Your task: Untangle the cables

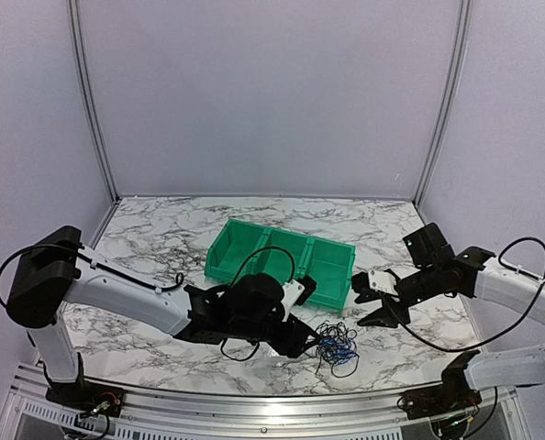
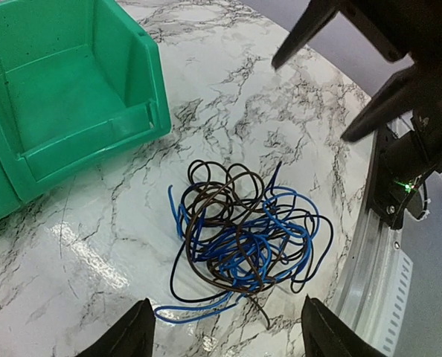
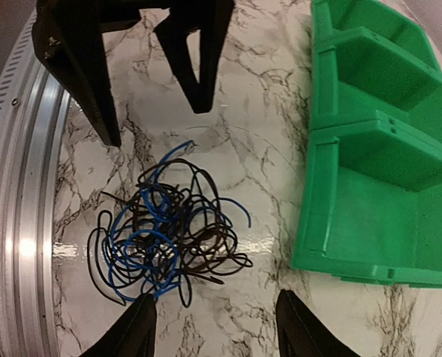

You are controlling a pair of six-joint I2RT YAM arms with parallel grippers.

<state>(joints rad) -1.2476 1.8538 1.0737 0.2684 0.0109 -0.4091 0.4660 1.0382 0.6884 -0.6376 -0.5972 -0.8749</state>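
While the cables (image 2: pixel 243 238) are lying in one knotted pile just ahead of each claw, untangling is apparently not starting yet; the left claw (image 2: pixel 225 327) and right claw (image 3: pixel 213 327) are hovering released, empty.

Tangled cables (image 3: pixel 164 236) beside green bin (image 3: pixel 321 201)

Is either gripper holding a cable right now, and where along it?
Nothing is held. The left gripper and the right gripper both stand open by the cables, which lie tangled on the table.

glossy marbled table (image 2: pixel 243 97), green plastic bin (image 2: pixel 135 63)
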